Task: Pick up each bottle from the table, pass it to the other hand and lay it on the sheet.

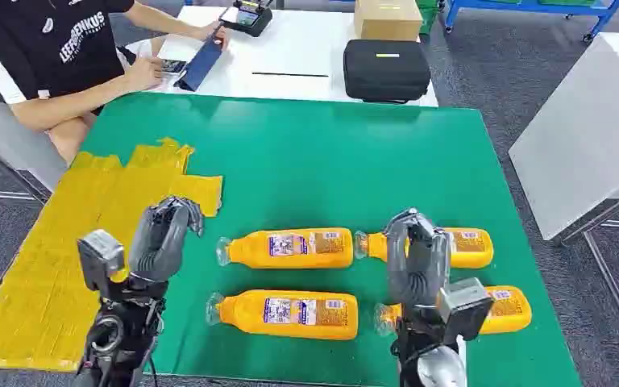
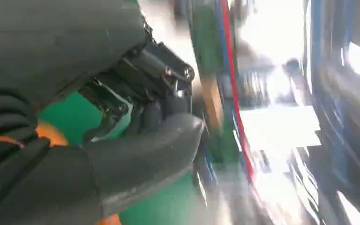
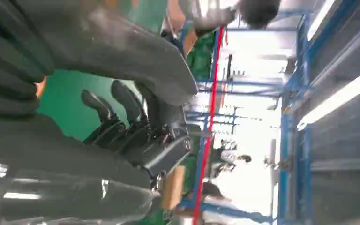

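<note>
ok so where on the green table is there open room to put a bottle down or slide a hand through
The far half of the green table, between the black case and the bottle rows, is bare. The yellow sheet is bare too. The near right is crowded: four orange bottles lie in two tight rows, with the right hand over them.

We see four orange bottles lying on their sides in two rows, caps left: far-left, far-right, near-left, near-right. Our yellow sheet lies flat at left, bare.
</note>
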You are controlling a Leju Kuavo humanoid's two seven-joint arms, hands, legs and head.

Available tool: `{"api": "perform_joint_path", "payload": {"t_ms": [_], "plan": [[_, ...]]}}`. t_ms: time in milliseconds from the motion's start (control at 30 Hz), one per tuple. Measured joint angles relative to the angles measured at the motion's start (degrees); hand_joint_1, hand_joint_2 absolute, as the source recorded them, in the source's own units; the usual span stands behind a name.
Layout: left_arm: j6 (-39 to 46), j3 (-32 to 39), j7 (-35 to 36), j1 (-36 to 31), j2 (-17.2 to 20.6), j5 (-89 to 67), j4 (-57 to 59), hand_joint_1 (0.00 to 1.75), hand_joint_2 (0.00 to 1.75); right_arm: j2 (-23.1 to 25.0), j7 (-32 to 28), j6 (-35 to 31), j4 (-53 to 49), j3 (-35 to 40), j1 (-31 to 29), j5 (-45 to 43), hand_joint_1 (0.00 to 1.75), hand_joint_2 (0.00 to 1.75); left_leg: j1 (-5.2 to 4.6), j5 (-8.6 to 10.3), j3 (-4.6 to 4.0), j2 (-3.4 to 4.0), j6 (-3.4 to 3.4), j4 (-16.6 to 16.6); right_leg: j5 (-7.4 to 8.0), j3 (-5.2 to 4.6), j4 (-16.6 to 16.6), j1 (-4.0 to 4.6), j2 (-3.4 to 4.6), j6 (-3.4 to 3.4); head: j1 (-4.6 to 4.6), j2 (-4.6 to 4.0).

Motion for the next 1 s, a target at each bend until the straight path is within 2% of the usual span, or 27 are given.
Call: {"api": "perform_joint_path", "payload": {"t_ms": [67,100,200,400,433,467,500,667,800,933,1000], "plan": [[11.5,-0.4,-5.6,0.4,-2.5,-6.9,5.5,1.75,1.75,2.8,-5.4,-4.4,8.9,2.7,-1.0,-1.0,1.75,1.75,0.00,-0.05,0.01,0.06,-0.08,0.0,-0.01,-0.07,0.0,0.00,0.09,-0.01,-0.07,0.00],[13.3,-0.8,-7.1,0.6,-3.2,-7.5,7.3,1.75,1.75,3.6,-7.2,-5.7,11.7,4.1,-1.0,-1.5,1.75,1.75,0.01,0.03,-0.04,0.02,0.00,0.0,-0.03,-0.10,0.0,0.01,0.04,-0.02,-0.02,0.00],[13.5,-1.1,-7.3,0.9,-4.3,-7.4,10.9,1.75,1.75,4.2,-7.1,-7.2,17.3,6.8,-2.0,-3.6,1.75,1.75,0.04,0.04,-0.07,-0.13,0.00,0.0,-0.04,-0.06,0.0,0.02,-0.06,-0.05,-0.02,0.00],[13.0,-1.1,-6.5,1.0,-4.8,-7.2,13.5,1.75,1.75,4.2,-5.5,-7.5,20.2,9.0,-2.5,-4.5,1.75,1.75,0.01,0.04,-0.08,-0.13,0.00,0.0,-0.04,-0.06,0.0,0.00,-0.06,-0.04,-0.02,0.00],[12.9,-1.0,-6.5,1.0,-4.8,-7.2,13.8,1.59,1.75,4.2,-5.4,-7.5,20.4,9.2,-2.6,-4.7,1.52,1.75,0.01,0.04,-0.08,-0.13,0.00,0.0,-0.04,-0.06,0.0,0.00,-0.06,-0.04,-0.02,0.00],[12.9,-1.0,-6.5,1.0,-4.8,-7.2,14.1,1.59,1.75,4.2,-5.3,-7.5,20.6,9.3,-2.7,-4.7,1.52,1.75,0.01,0.04,-0.08,-0.12,0.00,0.0,-0.04,-0.06,0.0,0.00,-0.05,-0.04,0.00,0.00],[12.9,-1.0,-6.5,1.0,-4.9,-7.1,14.3,0.00,1.75,4.2,-5.3,-7.5,20.8,9.4,-2.8,-4.7,0.00,1.75,0.01,0.03,-0.08,-0.12,0.00,0.0,-0.03,-0.06,0.0,0.00,-0.06,-0.04,-0.02,0.00],[12.8,-1.0,-6.5,1.0,-5.0,-7.1,15.3,0.00,1.75,4.2,-4.1,-11.1,21.3,9.8,-3.2,-1.5,0.00,1.75,0.01,0.04,-0.08,-0.12,0.00,0.0,-0.03,-0.05,0.0,0.01,-0.06,-0.04,0.00,0.00],[13.1,-0.8,-6.3,1.2,-5.0,-6.7,15.3,0.00,1.75,4.1,-0.5,-20.3,21.0,10.6,-3.5,10.0,0.00,1.75,0.02,0.04,-0.07,-0.12,0.00,0.0,-0.03,-0.06,0.0,0.01,-0.05,-0.04,0.00,0.00],[13.1,-0.5,-6.3,1.3,-5.1,-6.7,15.3,0.00,1.75,4.0,2.1,-22.9,20.4,11.1,-4.0,15.7,0.00,1.75,0.02,0.04,-0.07,-0.12,0.00,0.0,-0.03,-0.05,0.0,0.01,-0.06,-0.04,0.00,0.00],[13.0,-0.4,-6.3,1.4,-5.1,-6.7,15.3,0.00,1.75,3.7,5.9,-25.2,20.0,11.3,-4.3,23.3,0.00,1.75,0.01,0.04,-0.08,-0.12,0.00,0.0,-0.03,-0.05,0.0,0.00,-0.05,-0.04,-0.02,0.00]]}}
